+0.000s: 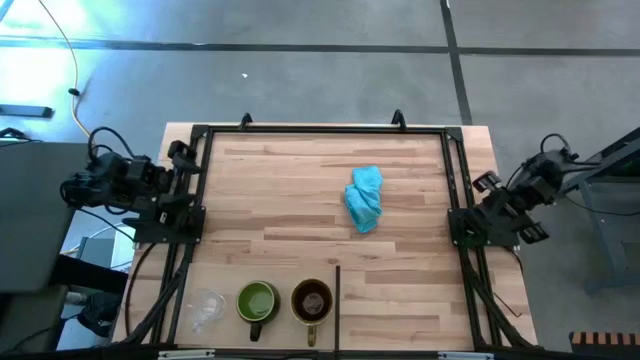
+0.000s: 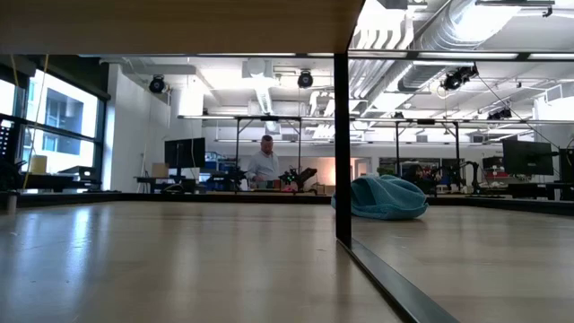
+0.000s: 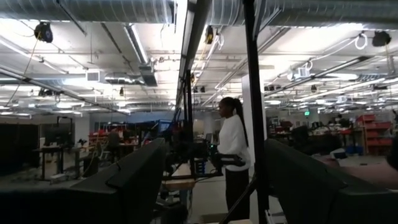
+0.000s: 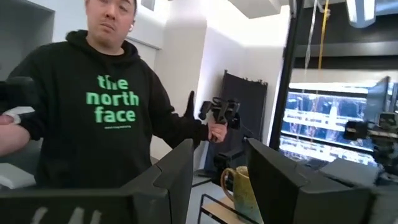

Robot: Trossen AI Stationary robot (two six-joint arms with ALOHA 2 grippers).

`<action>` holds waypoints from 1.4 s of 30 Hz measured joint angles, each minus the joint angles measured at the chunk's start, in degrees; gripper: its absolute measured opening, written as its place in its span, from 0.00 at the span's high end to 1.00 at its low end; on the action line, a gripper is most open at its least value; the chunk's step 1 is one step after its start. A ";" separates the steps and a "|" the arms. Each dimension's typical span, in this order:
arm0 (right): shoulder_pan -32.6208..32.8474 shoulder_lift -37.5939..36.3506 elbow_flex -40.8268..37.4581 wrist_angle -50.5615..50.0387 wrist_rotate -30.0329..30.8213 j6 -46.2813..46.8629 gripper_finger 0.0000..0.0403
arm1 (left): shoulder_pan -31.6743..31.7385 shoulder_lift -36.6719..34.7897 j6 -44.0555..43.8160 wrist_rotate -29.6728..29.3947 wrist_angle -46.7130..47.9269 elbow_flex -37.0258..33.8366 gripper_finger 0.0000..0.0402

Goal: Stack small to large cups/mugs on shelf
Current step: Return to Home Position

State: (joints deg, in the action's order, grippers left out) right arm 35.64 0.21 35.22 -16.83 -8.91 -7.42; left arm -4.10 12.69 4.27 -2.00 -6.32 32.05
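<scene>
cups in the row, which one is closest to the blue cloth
The brown mug, at the row's end nearest the cloth; the green mug is in the middle, the clear cup farthest.

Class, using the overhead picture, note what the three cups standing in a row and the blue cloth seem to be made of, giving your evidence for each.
Clear cup: glass or clear plastic, cannot tell which; the wooden shelf shows through it. Green mug: probably glazed ceramic, with smooth even colour and a handle. Brown mug: likely ceramic too, with a dark inside. Cloth: soft fabric, crumpled into folds.
</scene>
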 joint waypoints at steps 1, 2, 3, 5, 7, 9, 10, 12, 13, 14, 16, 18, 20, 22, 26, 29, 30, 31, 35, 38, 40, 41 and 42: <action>0.21 0.00 -0.88 1.28 0.00 -0.08 0.65 | 0.00 -0.03 -0.02 -0.18 0.19 0.00 0.35; 0.37 0.00 -1.77 2.15 0.02 -0.07 0.65 | 0.00 -0.19 -0.02 -0.26 0.29 0.00 0.35; 0.44 0.00 -2.73 2.88 0.02 0.10 0.65 | 0.00 -0.29 -0.06 -0.38 0.34 0.00 0.35; 0.44 0.00 -4.68 4.50 0.16 1.13 0.65 | 0.00 -0.29 -0.17 -0.39 0.35 0.00 0.35; 0.44 0.00 -6.30 6.14 0.95 2.17 0.65 | 0.00 -0.26 -0.35 -0.39 0.44 0.00 0.35; 0.41 -0.02 -8.20 8.33 1.46 2.81 0.65 | 0.00 -0.26 -1.10 -0.39 0.44 0.00 0.35; 0.41 -0.02 -9.19 9.35 1.55 2.91 0.65 | 0.00 -0.26 -1.38 -0.39 0.54 -0.02 0.35; 0.41 -0.02 -11.03 11.47 1.57 2.98 0.65 | 0.00 -0.26 -1.87 -0.33 -0.14 -0.63 0.35; 0.41 -0.02 -11.96 12.50 1.58 3.23 0.65 | 0.00 -0.26 -2.16 -0.17 -0.36 -1.08 0.35; 0.41 -0.02 -12.91 13.41 1.60 3.57 0.65 | 0.00 -0.26 -2.74 -0.17 -0.42 -1.57 0.35; 0.41 -0.02 -14.65 15.11 1.62 3.87 0.65 | 0.00 -0.26 -3.50 -0.16 -1.25 -2.63 0.35; 0.41 -0.02 -16.13 17.16 1.64 3.91 0.65 | -0.01 -0.26 -4.51 -0.17 -3.06 -4.24 0.35; 0.37 -0.02 -17.61 19.65 1.66 3.52 0.65 | 0.00 -0.25 -4.75 -0.16 -5.59 -6.30 0.35; 0.37 -0.04 -19.33 22.71 1.70 3.32 0.65 | 0.00 -0.22 -5.01 -0.17 -8.63 -8.03 0.35; 0.37 -0.04 -24.12 30.15 1.76 4.61 0.65 | -0.02 -0.25 -6.11 -0.61 -14.10 -11.83 0.35; 0.35 -0.04 -28.20 37.40 1.75 5.80 0.65 | 0.00 -0.25 -7.18 -0.85 -18.27 -14.21 0.35; 0.35 -0.04 -29.39 39.39 1.75 6.14 0.65 | -0.01 -0.26 -7.42 -0.85 -19.39 -14.83 0.35; 0.35 -0.04 -30.46 41.19 1.75 6.40 0.65 | 0.00 -0.26 -7.57 -0.85 -20.18 -15.34 0.35; 0.35 -0.02 -32.78 44.75 1.75 7.51 0.65 | -0.01 -0.26 -8.20 -0.75 -23.02 -16.87 0.35; 0.35 0.00 -32.85 45.11 1.70 7.50 0.65 | -0.02 -0.26 -8.62 0.19 -23.89 -17.14 0.35; 0.35 0.00 -32.85 44.90 1.24 7.34 0.65 | -0.02 -0.26 -9.22 0.78 -23.76 -17.14 0.35; 0.35 0.00 -32.85 44.73 1.00 7.17 0.65 | 0.00 -0.26 -9.49 1.27 -23.74 -17.14 0.35; 0.35 0.00 -32.85 44.51 0.87 7.17 0.65 | -0.02 -0.26 -9.82 1.77 -23.70 -17.14 0.35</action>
State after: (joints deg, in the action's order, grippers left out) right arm 35.99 0.21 2.37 27.68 -8.03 -0.25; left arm -4.12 12.43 -5.55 -0.23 -30.03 14.92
